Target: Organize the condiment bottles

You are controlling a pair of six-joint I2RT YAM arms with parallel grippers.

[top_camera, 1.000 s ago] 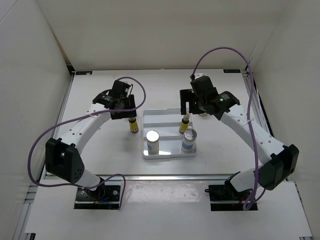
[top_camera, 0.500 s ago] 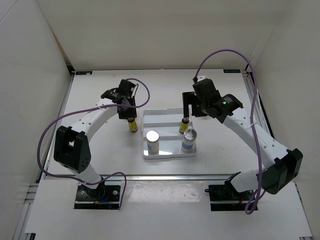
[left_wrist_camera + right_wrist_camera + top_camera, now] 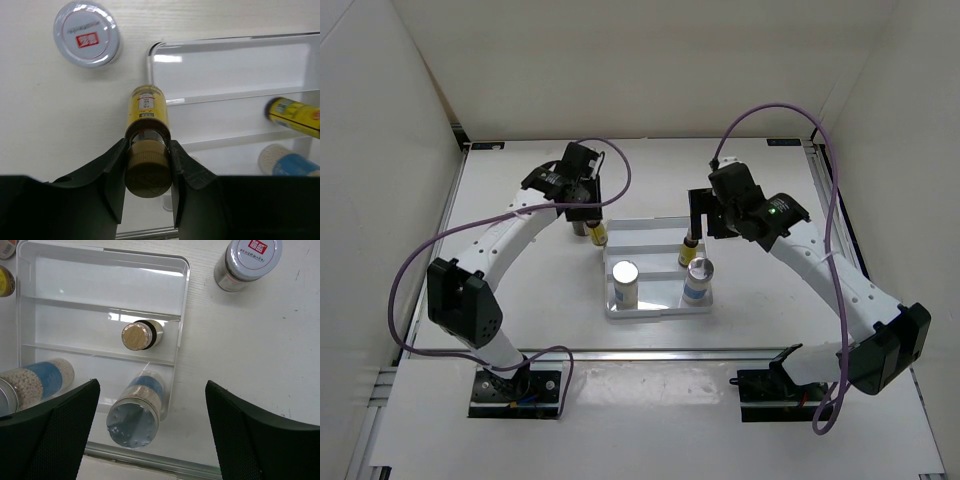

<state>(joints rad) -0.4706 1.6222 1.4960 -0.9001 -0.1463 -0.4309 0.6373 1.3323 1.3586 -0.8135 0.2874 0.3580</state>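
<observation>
Nearest, in the tray's [image 3: 100, 287] front compartment stand a left shaker [image 3: 625, 283] and a right shaker [image 3: 698, 280]. Behind them, in the middle compartment, a yellow bottle [image 3: 141, 335] stands under the splayed right gripper [image 3: 151, 384]. At the tray's far-left corner the left gripper [image 3: 146, 145] clenches a second yellow bottle [image 3: 145, 107], with a jar [image 3: 86, 33] beside it. Another jar [image 3: 247, 260] sits off the far-right corner.

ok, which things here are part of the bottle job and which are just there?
Job: held yellow bottle, trayed yellow bottle, white tray.
Just there: two shakers, jar left of tray, jar right of tray, purple cables.
</observation>
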